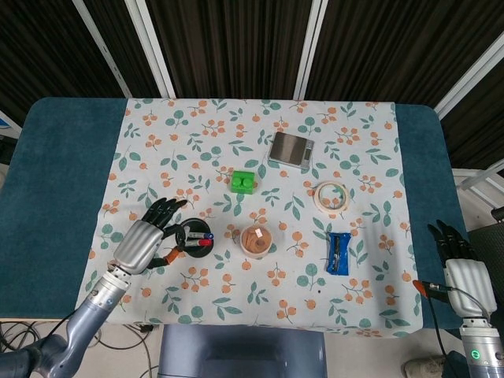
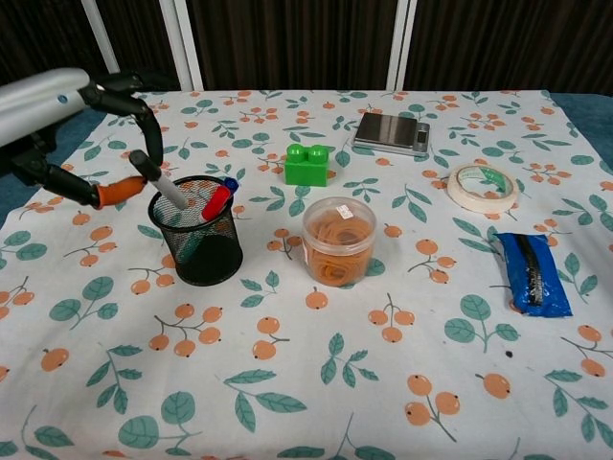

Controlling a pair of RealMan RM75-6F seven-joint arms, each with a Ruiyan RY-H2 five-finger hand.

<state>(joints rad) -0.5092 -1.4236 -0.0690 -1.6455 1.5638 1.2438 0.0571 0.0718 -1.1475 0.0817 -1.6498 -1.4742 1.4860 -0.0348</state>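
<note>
My left hand hovers at the left of a black mesh pen cup. It pinches a white marker with a black cap, which slants up and to the left, its lower end still inside the cup. A red marker and a blue one lean in the cup. My right hand is over the table's right edge, fingers straight and apart, holding nothing. The chest view does not show it.
On the floral cloth lie a green brick, a clear tub of rubber bands, a small metal scale, a roll of tape and a blue packet. Teal tabletop borders the cloth.
</note>
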